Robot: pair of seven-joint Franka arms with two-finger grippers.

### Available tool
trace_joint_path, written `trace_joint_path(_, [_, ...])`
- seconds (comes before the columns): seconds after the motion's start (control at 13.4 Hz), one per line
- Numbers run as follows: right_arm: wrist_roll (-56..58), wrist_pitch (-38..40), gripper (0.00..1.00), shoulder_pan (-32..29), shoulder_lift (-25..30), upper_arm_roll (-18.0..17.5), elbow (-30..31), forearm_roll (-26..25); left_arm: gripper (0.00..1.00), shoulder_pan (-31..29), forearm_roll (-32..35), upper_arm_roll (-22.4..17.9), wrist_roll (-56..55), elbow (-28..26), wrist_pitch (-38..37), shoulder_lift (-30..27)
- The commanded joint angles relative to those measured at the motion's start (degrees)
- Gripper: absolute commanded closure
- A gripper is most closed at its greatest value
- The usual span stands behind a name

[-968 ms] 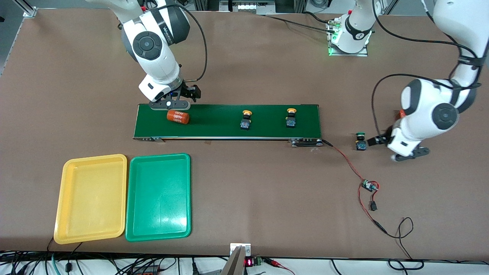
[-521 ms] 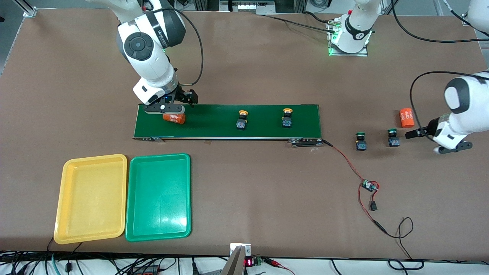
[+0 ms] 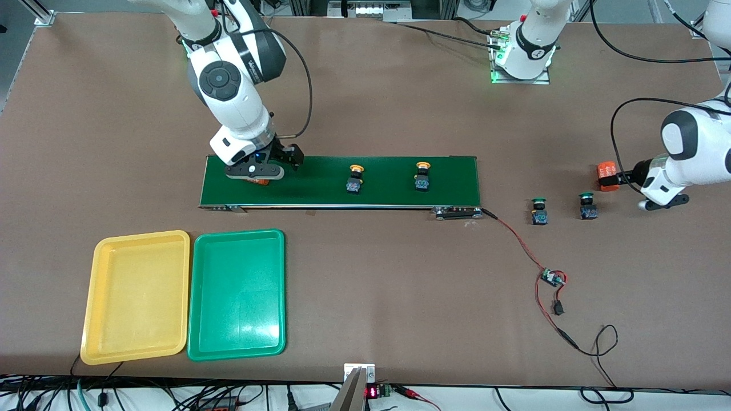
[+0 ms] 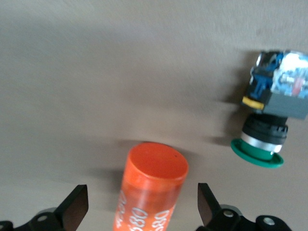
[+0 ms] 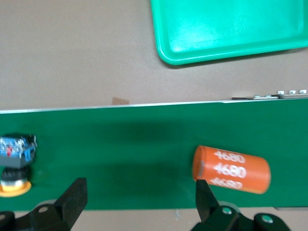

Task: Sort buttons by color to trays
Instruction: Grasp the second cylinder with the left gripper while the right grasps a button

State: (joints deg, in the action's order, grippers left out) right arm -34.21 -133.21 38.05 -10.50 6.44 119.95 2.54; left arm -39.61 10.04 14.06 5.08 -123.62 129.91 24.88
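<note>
Right gripper spread wide, empty, over orange cylinder on conveyor belt; left gripper agape, off belt.

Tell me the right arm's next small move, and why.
Probably move the right gripper toward the nearer yellow-capped button and leave the orange cylinder lying on the conveyor belt: its fingers stand open over that cylinder, which is no button and lies at the belt's end nearest the empty green tray, ahead of the yellow-capped buttons.
</note>
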Motion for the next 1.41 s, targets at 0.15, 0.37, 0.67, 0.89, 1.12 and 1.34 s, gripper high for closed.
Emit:
trace_joint_path(0.15, [-9.11, -5.04, 0.0, 3.34, -4.44, -0.38, -1.65, 0.53, 0.18, -0.21, 0.95, 0.53, 2.37, -1.54, -1.06, -0.98])
trace_joint_path(0.37, [-9.12, -4.87, 0.0, 4.84, -6.9, -0.38, -3.84, 0.53, 0.91, -0.47, 1.12, 0.53, 8.69, -1.19, -1.06, -1.06])
trace_joint_path(0.67, [-9.12, -5.04, 0.0, 5.37, -7.78, -0.38, -5.17, 0.53, 1.0, -0.3, 1.21, 1.32, 15.75, 1.18, -1.32, -3.6])
trace_joint_path(0.89, [-9.12, -5.04, 0.0, 5.28, -9.01, -0.38, -6.22, 0.53, 1.0, 6.09, 1.21, 5.97, 22.51, 4.24, -7.88, -11.16])
trace_joint_path(1.12, [-9.38, -4.78, 0.0, 5.37, -11.11, -0.38, -9.46, 0.62, 0.99, 9.45, 1.12, 14.9, 24.61, 7.68, -12.39, -13.02])
trace_joint_path(1.34, [-12.19, -5.04, 0.0, 6.33, -12.35, -0.38, -9.91, 0.53, 1.0, 11.47, 0.77, 24.76, 25.33, 7.69, -11.78, -12.85])
